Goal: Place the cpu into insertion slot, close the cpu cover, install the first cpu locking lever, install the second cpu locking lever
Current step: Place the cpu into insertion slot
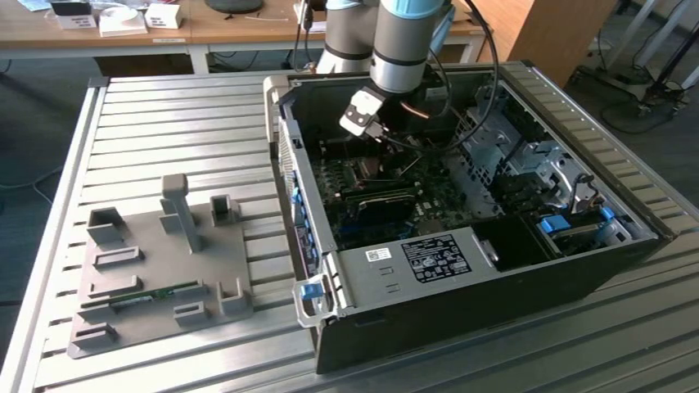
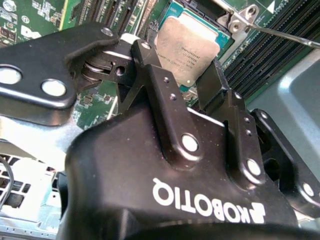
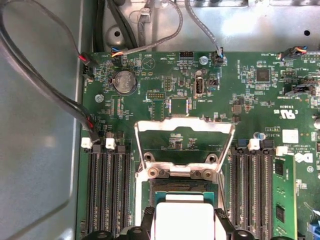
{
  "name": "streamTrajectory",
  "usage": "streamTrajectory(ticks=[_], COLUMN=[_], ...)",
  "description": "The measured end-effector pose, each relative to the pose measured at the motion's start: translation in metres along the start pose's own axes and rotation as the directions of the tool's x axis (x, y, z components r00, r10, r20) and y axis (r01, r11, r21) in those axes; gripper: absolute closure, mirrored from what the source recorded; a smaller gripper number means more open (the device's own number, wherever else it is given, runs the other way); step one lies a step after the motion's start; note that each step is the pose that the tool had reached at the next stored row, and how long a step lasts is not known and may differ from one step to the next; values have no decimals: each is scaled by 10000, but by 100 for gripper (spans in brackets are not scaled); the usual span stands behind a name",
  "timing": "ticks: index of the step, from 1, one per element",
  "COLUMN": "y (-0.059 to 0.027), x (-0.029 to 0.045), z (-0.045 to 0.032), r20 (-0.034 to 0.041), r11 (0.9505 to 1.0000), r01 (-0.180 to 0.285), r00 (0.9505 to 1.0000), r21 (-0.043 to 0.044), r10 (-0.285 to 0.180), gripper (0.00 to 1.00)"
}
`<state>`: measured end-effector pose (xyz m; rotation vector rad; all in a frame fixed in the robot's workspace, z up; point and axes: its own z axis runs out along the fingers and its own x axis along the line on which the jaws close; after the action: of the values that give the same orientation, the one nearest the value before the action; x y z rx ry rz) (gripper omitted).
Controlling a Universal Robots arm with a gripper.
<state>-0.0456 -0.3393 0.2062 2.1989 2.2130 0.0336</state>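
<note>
In the exterior view, an open case is seen lying on the slatted tabletop. A grey tray is set well apart from it, toward the exterior view's left. The arm is reached down into the case, and the claw is held low over the board.

In the second wrist view, the cpu is seen between the 2 black fingers, which are drawn in against its opposite edges. The claw is therefore judged to be clenched on the cpu, open no wider than the chip itself. The chip is held over the socket; whether it is already seated cannot be told. A thin metal rod, probably 1 lever, is seen raised beside the socket.

In the first wrist view, the cpu is again framed by both fingers, just beside the exposed socket. The cover is swung up and away on its hinge, and the board is visible through its window.

Of the 4 steps, step 1 is judged to be in hand and unfinished. The cover is not yet closed, and neither of the 2 levers appears to be locked down.
</note>
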Motion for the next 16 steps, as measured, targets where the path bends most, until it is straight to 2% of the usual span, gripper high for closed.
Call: streamTrajectory(ticks=[16], y=[-2], x=[16], z=[68], r20=[5], r11=[9999], r01=[-98], r00=[10000], r21=[20], r10=[98], gripper=[46])
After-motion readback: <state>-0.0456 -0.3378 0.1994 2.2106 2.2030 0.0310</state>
